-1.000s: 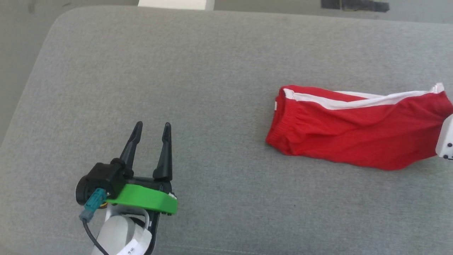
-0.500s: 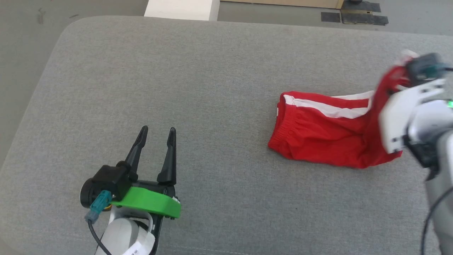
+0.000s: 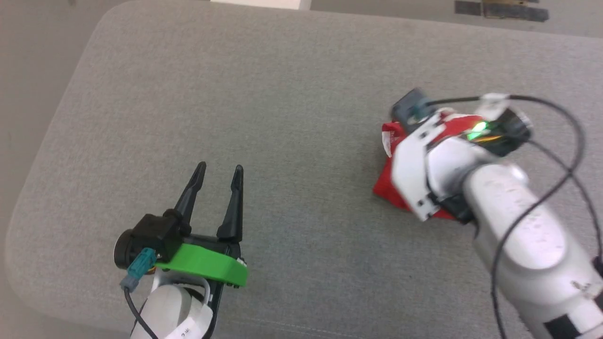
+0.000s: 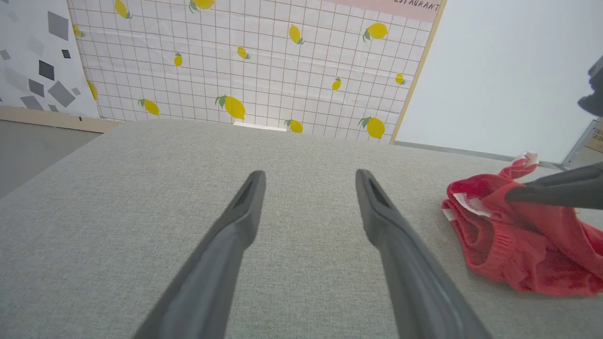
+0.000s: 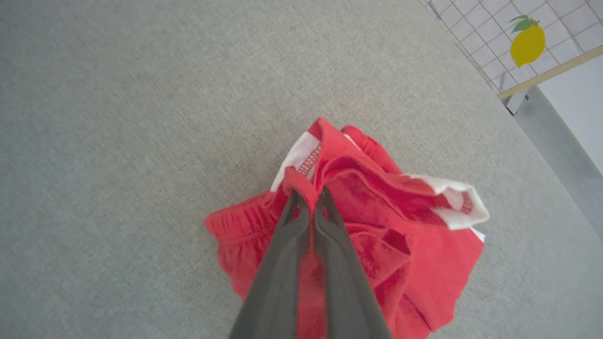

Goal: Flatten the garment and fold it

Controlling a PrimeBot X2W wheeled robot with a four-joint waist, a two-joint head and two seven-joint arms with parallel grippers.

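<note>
Right fingers (image 5: 282, 249) pinch an edge of the shorts (image 5: 377, 207), left fingers (image 4: 238, 230) spread and idle; I should lay that edge low over the waistband (image 5: 235, 226), tension even.

red garment (image 5: 414, 263) with white trim, grey flecked surface (image 3: 282, 94), white grid backdrop (image 4: 264, 61) with yellow lemons, green wrist bracket (image 3: 205, 266)

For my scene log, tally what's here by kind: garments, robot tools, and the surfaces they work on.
Garments: 1, the red shorts, bunched up.
Tools: 2, the left tool open, the right tool shut on the shorts.
Surfaces: 1, the grey cushion.
Total: 4.
</note>
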